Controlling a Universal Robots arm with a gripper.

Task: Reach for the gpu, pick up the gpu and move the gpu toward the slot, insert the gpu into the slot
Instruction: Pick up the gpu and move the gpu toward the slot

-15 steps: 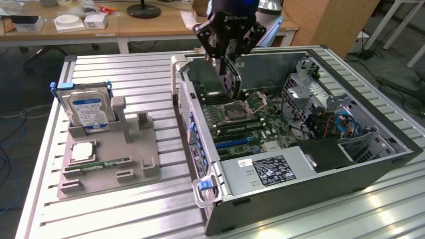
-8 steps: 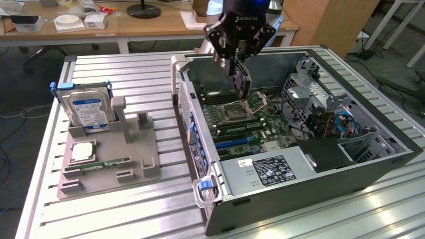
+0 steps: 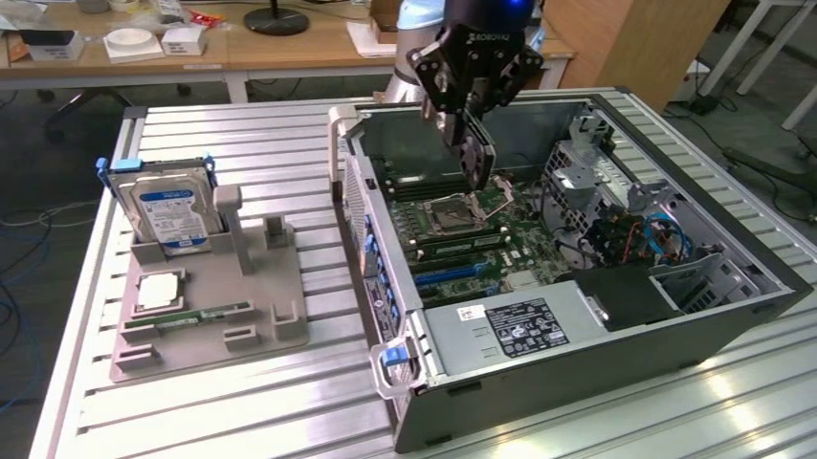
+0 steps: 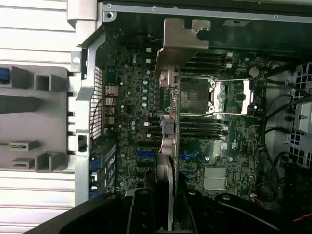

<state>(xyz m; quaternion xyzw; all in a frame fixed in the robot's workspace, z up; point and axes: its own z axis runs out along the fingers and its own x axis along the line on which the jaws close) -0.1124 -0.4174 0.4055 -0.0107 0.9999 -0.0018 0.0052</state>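
The gpu [image 3: 479,153], a thin black card seen nearly edge-on, hangs in the air inside the open computer case [image 3: 715,316], clamped in the robot's gripper [image 3: 468,115], whose fingers are drawn narrow against the card's two faces. In the wrist view the gpu [image 4: 168,131] runs away from the gripper [image 4: 165,204], its silver end bracket at the far end, over the motherboard [image 4: 131,97]. It hovers above the processor socket [image 3: 457,208], clear of the board and touching nothing but the fingers. The slot [image 3: 450,274], a long blue connector, lies bare on the board between the socket and the power supply [image 3: 518,330], nearer the case's front edge; in the wrist view the slot [image 4: 146,156] is partly hidden behind the card. Judged from this, the reach and the pick-up are done and the carry is well under way, while the card is not yet over the slot and the insertion is not done. On the tabletop [image 3: 255,411], towards the exterior view's left edge, a grey parts fixture [image 3: 243,277] holds a hard drive [image 3: 168,206] standing upright, a processor [image 3: 160,290] and a green memory stick [image 3: 191,316], all well apart from the gripper.
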